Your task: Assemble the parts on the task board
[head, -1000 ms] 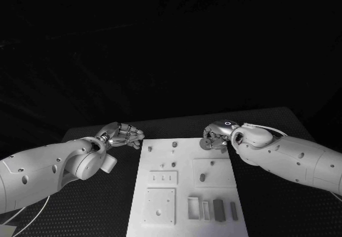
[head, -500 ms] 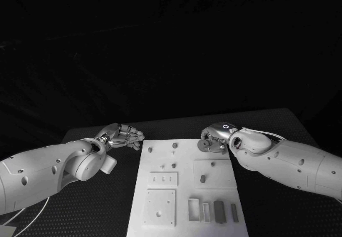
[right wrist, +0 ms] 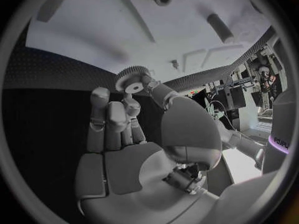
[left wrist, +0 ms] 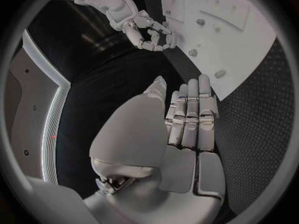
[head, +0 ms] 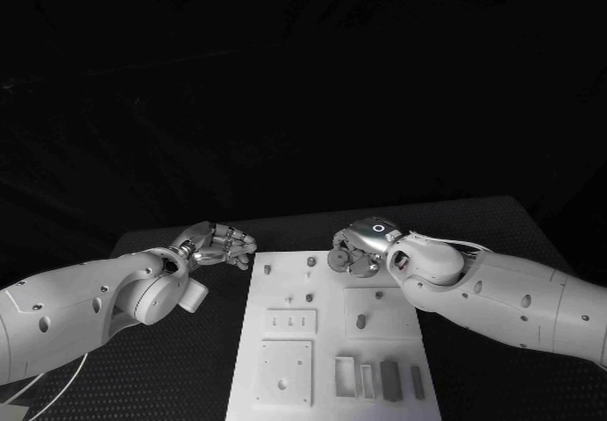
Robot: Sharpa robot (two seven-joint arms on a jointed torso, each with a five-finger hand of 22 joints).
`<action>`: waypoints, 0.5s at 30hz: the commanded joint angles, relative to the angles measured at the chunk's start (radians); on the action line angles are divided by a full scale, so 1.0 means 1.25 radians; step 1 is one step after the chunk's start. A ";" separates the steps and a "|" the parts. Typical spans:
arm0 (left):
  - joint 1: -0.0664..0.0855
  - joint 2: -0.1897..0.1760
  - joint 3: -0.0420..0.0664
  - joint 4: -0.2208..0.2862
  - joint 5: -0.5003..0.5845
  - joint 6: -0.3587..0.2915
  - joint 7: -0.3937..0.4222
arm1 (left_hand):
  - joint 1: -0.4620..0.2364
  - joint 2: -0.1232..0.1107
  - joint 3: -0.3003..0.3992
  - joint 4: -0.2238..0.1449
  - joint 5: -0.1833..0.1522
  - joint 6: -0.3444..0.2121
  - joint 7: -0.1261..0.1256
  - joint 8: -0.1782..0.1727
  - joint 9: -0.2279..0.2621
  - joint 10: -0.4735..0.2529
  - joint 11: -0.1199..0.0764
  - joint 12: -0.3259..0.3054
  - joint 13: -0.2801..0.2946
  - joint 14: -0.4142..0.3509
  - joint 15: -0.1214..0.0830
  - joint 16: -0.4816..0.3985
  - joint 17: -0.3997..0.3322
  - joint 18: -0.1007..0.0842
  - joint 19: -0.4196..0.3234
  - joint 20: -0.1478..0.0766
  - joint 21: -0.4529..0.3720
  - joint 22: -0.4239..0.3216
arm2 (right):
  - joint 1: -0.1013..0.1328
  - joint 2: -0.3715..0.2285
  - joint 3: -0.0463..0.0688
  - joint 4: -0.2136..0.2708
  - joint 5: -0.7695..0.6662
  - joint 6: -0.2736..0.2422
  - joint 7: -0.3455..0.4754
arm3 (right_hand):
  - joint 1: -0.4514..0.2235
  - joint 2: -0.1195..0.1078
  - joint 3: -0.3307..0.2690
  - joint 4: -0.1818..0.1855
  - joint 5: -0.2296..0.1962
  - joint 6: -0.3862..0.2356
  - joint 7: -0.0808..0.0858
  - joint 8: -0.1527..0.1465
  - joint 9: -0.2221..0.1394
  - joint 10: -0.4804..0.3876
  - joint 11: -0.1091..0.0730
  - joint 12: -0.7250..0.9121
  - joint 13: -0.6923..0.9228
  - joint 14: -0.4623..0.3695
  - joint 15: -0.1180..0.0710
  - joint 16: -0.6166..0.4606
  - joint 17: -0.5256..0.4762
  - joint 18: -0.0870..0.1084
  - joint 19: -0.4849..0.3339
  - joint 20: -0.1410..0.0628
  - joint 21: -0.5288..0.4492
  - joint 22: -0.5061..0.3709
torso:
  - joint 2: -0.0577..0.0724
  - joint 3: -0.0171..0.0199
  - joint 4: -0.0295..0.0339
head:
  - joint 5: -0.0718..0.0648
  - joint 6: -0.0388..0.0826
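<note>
A: Item one, near edge of the board?
B: A row of upright blocks is standing in the near right corner. A square plate with a hole is lying left of them, and a smaller plate with three slots is sitting just beyond.

A: Mid-board?
B: A raised square is carrying a slanted peg. Small pegs are dotting the board beyond it, out to one near the far edge.

A: Right hand?
B: The right hand is hovering over the board's far right area, its arm crossing the right edge. Thumb and fingers are pinching a toothed gear that has a pale hub; the remaining fingers are curling alongside.

A: Left hand?
B: The left hand is sitting off the board's far left corner, over the black table. Its fingers are reaching out together from the palm, gripping nothing.

A: Anything in the way?
B: The right forearm is covering the table beside the board's right edge.

A: Writing or labels?
B: A lit ring mark is showing on the back of the right hand; no letters can be made out on the board.
</note>
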 commanded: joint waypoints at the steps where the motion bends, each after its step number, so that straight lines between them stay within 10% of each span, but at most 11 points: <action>1: 0.000 0.001 0.000 0.003 0.001 0.002 0.006 | -0.003 0.002 0.004 0.001 0.001 0.001 0.003 -0.005 0.001 0.002 0.003 -0.003 0.001 0.004 0.001 -0.004 0.001 0.008 -0.007 -0.001 -0.003 0.001 | 0.001 0.010 0.000 0.011 -0.059 -0.023 -0.029 | -0.003 -0.010 -0.001 0.006 0.002 0.149 -0.018 -0.002 0.016 -0.006 -0.013 -0.006 -0.001 0.002 -0.002 -0.001 -0.001 0.030 0.005 -0.001 0.002 0.006 | 0.000 0.0001 0.0012 | 0.004 0.003; 15: 0.000 0.007 0.000 0.003 0.001 0.005 0.006 | -0.003 0.001 0.004 0.001 0.001 0.001 0.003 -0.005 0.001 0.002 0.003 -0.004 0.001 0.004 0.001 -0.005 0.002 0.008 -0.007 -0.001 -0.004 0.001 | 0.000 0.089 -0.027 0.000 -0.099 -0.034 -0.043 | 0.005 -0.035 0.006 0.015 0.002 0.150 -0.018 -0.006 0.017 -0.002 -0.013 -0.007 -0.008 0.007 -0.001 -0.002 -0.003 0.030 0.009 -0.004 0.001 0.005 | 0.001 -0.0007 0.0033 | 0.012 0.012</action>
